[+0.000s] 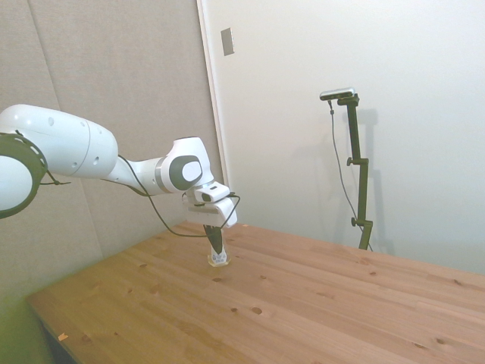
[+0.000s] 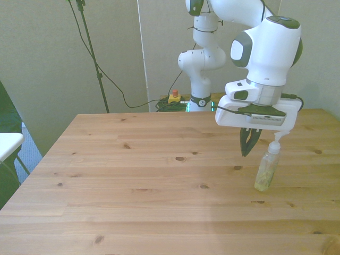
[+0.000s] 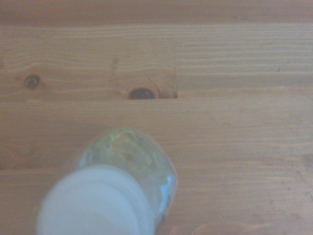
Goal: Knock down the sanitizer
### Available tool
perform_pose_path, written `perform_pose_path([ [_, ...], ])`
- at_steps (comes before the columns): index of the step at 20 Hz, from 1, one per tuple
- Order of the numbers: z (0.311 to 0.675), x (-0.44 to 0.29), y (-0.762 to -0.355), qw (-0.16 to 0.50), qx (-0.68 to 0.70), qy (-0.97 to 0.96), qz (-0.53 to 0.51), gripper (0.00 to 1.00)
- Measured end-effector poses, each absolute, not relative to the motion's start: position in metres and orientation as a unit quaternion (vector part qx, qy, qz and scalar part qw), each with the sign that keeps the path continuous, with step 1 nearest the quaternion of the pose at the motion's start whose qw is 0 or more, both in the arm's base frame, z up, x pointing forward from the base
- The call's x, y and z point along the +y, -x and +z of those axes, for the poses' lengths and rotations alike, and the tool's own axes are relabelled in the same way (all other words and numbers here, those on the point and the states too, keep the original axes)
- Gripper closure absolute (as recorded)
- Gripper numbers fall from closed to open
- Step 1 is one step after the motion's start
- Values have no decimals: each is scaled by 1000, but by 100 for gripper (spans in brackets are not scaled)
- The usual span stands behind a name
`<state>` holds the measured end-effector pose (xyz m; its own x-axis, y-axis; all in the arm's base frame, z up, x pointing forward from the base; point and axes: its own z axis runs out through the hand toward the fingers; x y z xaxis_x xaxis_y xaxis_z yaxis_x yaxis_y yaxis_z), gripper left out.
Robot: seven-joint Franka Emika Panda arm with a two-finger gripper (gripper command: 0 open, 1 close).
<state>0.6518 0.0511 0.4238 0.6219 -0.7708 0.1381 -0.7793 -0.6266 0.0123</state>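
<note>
The sanitizer (image 2: 266,169) stands upright on the wooden table (image 2: 133,180) near the front view's right, a small clear yellowish bottle with a white pump. My gripper (image 2: 246,150) is shut on nothing, and its dark fingers point down just to the front view's left of the pump top, level with the bottle's neck. The hand's white body shows behind the pump head. In the side view the gripper (image 1: 216,243) hangs in front of the sanitizer (image 1: 219,260), so only the base shows. The wrist view looks down on the sanitizer (image 3: 142,161), its white cap blurred.
The table's right edge in the front view lies close beyond the bottle. A yellow box with a red button (image 2: 173,96) sits on a raised wooden surface behind the table by the robot base. A white and dark green object (image 2: 6,143) is at the front view's left edge.
</note>
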Motion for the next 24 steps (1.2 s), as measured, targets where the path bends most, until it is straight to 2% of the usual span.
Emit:
perform_pose_path([
  [14, 425, 79, -710, 43, -423, -903, 65, 100],
  [24, 424, 88, -735, 49, -423, -902, 67, 100],
])
